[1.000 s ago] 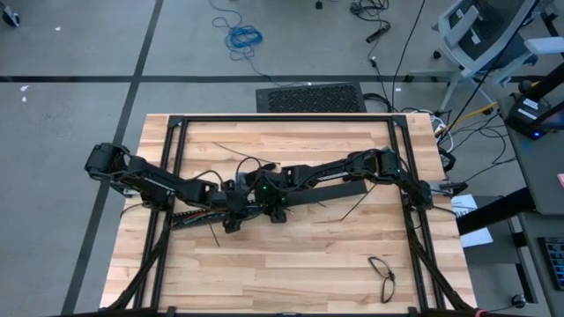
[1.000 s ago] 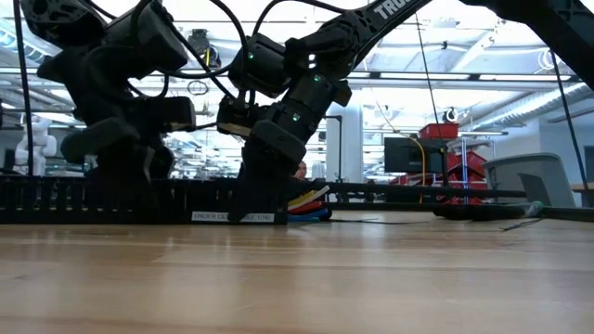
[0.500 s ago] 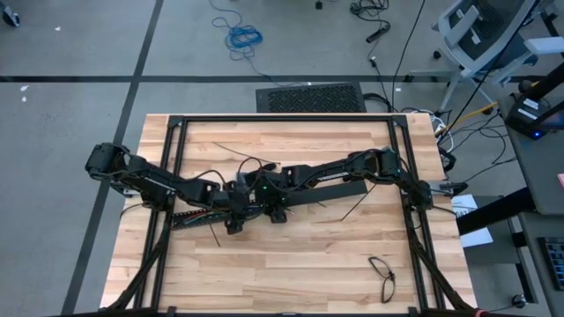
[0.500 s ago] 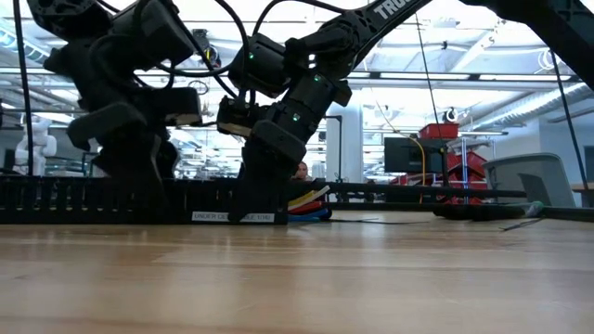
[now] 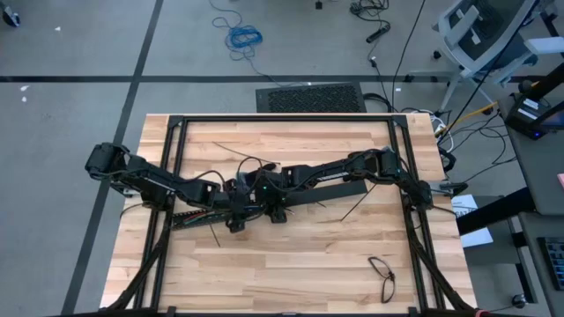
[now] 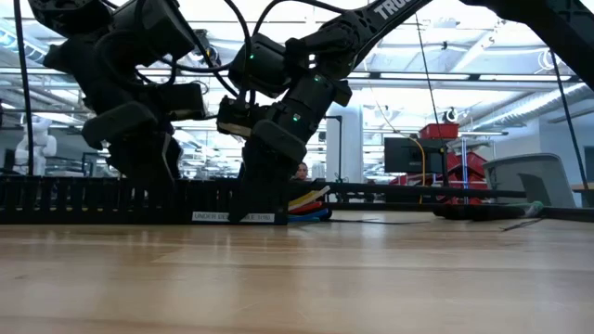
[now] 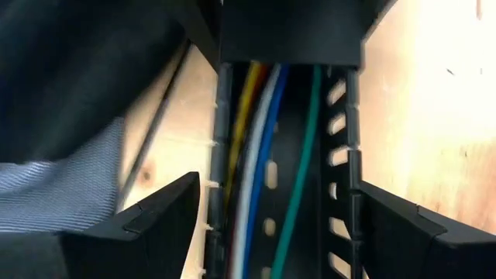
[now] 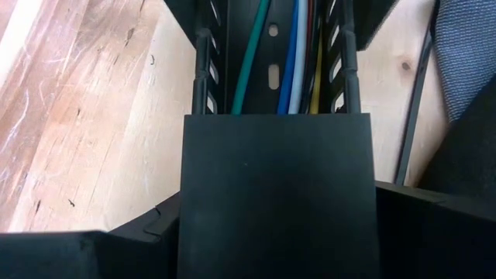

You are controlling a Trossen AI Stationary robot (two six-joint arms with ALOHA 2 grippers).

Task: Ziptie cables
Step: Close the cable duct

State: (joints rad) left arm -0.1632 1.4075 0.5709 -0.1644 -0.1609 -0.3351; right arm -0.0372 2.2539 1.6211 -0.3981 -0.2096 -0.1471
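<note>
While both arms crowd the middle of the table (image 5: 291, 255), you have the cables (image 7: 260, 147) lying lengthwise in the slotted black duct (image 7: 349, 155), yellow, white, blue and green side by side. Your left gripper (image 7: 267, 225) hovers over the duct with its jaws spread wide, one on each side of its walls, gripping nothing. At its three o'clock in the high view, your right gripper (image 8: 279, 221) sits over a flat black cover (image 8: 277, 194); whether those jaws pinch it, you cannot tell. This looks like work on the duct and its cover, no tie yet around the wires. Next, you likely close your left gripper on the duct.
</note>
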